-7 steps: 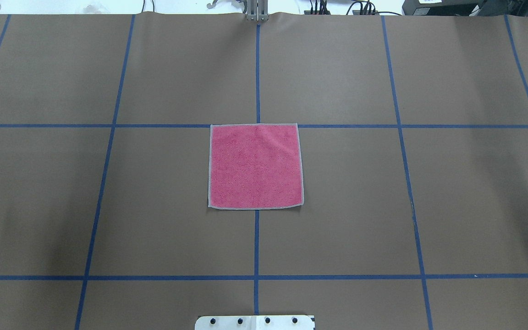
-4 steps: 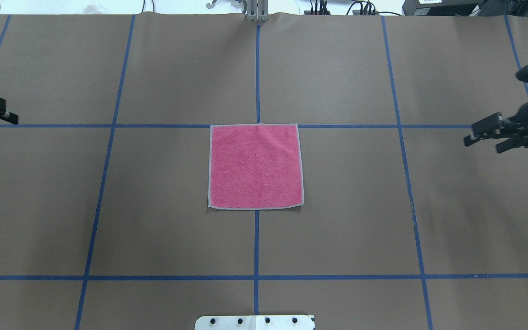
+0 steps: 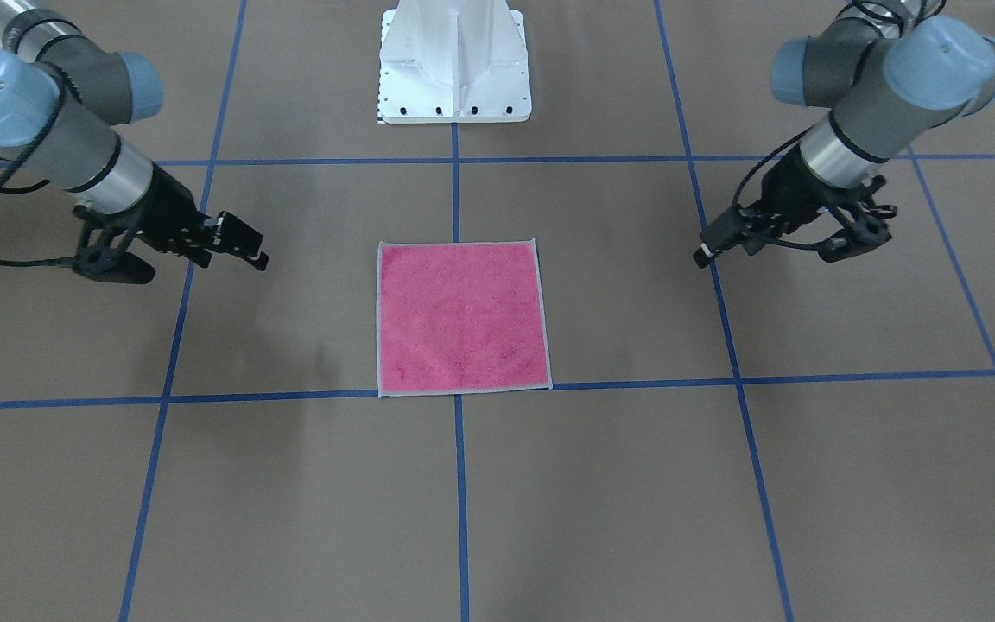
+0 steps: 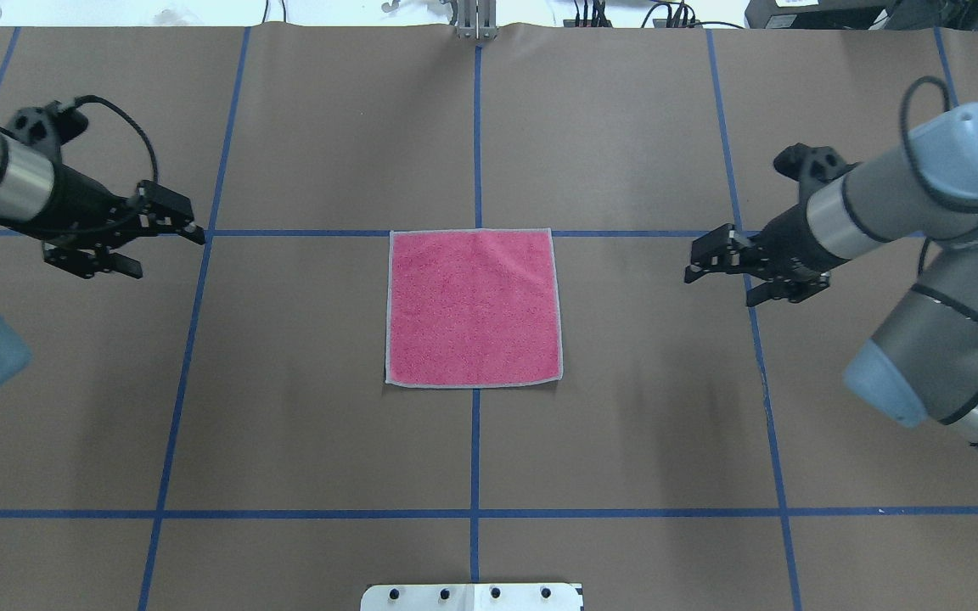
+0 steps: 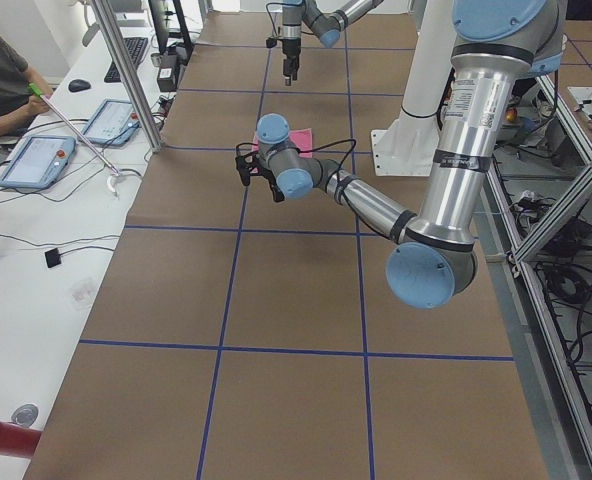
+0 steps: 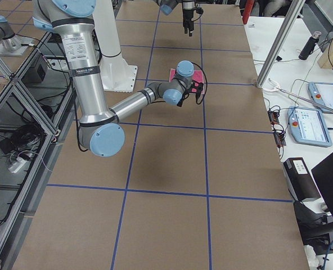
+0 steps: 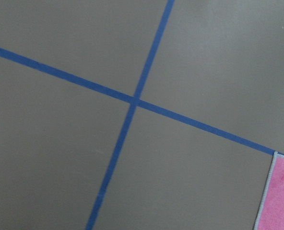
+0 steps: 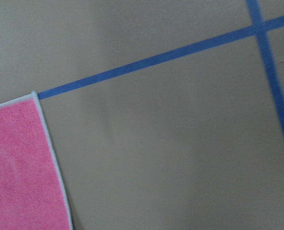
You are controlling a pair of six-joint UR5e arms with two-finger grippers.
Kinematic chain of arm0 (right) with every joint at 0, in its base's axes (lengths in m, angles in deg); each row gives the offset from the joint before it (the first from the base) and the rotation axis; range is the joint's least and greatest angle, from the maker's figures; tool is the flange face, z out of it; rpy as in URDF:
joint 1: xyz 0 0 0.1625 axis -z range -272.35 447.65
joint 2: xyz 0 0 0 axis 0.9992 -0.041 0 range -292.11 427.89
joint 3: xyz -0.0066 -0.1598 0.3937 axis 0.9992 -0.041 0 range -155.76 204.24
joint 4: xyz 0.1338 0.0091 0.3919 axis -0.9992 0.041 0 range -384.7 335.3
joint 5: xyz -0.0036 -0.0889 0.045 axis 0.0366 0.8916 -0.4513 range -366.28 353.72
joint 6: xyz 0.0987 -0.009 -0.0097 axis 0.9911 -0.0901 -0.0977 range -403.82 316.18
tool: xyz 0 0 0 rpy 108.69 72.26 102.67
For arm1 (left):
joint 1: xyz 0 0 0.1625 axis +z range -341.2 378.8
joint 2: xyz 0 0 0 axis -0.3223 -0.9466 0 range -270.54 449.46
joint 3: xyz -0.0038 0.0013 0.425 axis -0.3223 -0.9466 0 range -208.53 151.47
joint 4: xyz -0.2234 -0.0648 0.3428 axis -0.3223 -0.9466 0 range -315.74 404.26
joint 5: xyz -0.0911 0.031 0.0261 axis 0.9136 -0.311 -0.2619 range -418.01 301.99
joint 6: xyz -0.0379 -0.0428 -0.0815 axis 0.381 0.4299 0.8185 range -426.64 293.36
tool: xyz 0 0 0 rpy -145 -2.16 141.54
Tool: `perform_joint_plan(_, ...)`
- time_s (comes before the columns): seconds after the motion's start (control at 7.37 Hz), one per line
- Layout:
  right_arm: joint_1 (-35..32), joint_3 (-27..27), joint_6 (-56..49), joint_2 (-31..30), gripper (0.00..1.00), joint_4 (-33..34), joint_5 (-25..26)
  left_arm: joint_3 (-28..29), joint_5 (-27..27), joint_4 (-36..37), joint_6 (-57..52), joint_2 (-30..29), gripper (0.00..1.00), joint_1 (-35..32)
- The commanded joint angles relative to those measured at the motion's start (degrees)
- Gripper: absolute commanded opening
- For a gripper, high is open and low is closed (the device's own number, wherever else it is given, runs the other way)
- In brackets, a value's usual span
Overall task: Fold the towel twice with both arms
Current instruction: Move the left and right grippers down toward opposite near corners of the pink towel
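Towel (image 4: 473, 308): flat, pink face up, centre of table (image 4: 625, 441). Left gripper (image 4: 168, 255) at its 9 o'clock, right gripper (image 4: 720, 284) at 3 o'clock, both well apart from it, jaws spread, holding nothing. Risk: unequal corner pinches likely skew the fold.

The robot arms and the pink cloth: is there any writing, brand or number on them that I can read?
No text can be read.
Right arm: faint dark marks, perhaps lettering, on a grey joint band; too blurred.
Left arm: small printed label on the upright tube; too small.
Towel: no print shows.
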Motion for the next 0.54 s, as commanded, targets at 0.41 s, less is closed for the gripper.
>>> perform_joint_plan(0.41,14.44,-1.49,18.27,8.67,0.92,5.09,15.92,0.41,-11.46,6.88,13.33,-10.02,0.91,14.14)
